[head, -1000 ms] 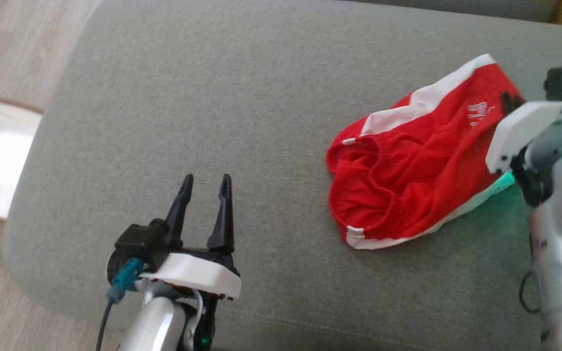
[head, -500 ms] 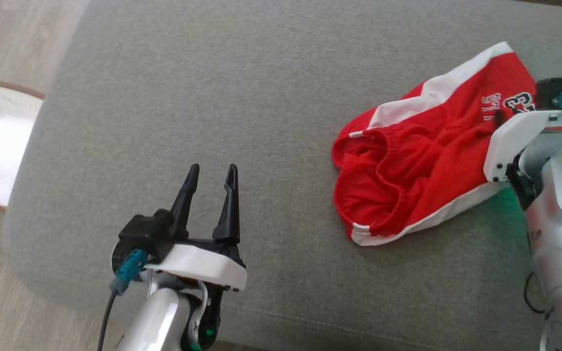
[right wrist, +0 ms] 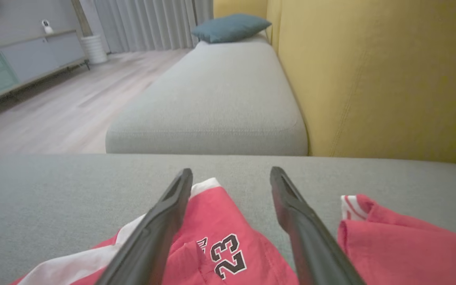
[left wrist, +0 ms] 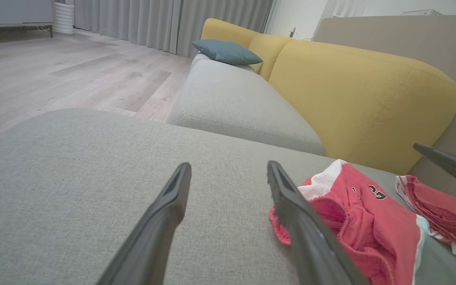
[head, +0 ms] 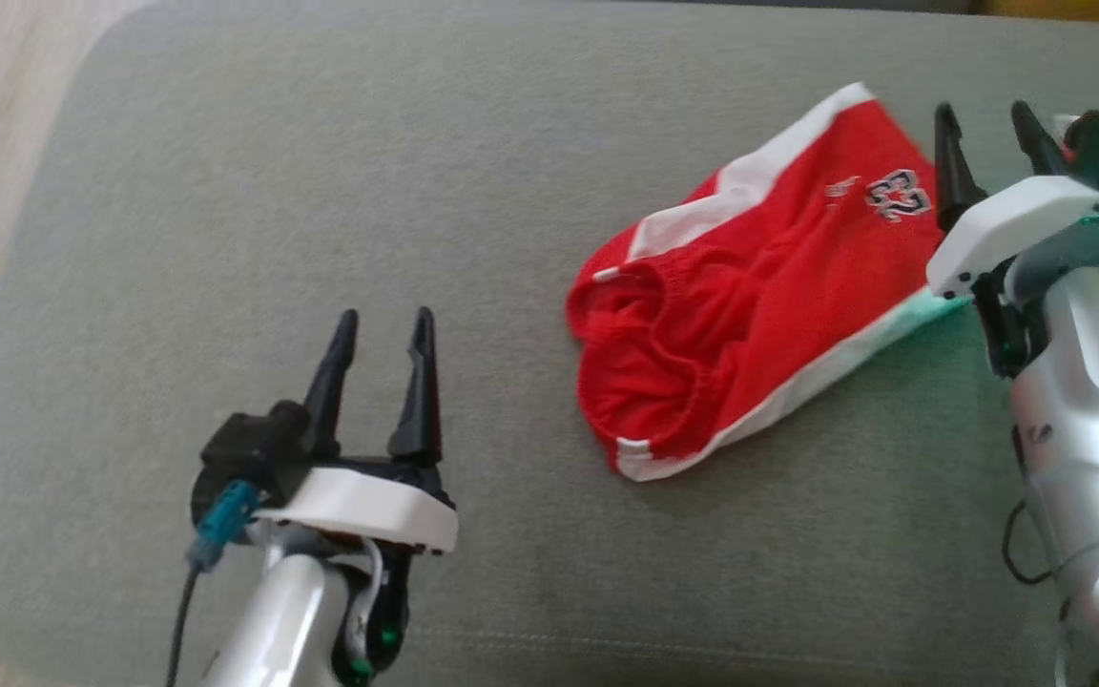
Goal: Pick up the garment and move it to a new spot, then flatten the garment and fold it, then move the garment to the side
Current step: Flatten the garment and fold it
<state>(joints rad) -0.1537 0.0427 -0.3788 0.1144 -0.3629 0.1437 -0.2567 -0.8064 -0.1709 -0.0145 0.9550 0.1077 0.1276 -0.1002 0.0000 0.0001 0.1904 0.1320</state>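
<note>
K: Fingers, both sides?

R: Right fingers (head: 948, 162) apart, nothing between them. They hang over the "23" end of the red shorts (head: 750, 315). Contact with the cloth: cannot tell. Left fingers (head: 416, 382) apart too, over bare grey seat cushion (head: 321, 191), well apart from the shorts.

K: Progress?

R: Shorts lie bunched on the cushion, waistband gaping. Judged: not flattened, not folded, not set aside. Whether this is the new spot: unclear.

K: Anything obscured?

R: Right wrist housing covers the lower hem corner. Small print beside the number is unreadable. A second red garment (right wrist: 402, 245) lies just beside the shorts, cut off at the frame edge.
</note>
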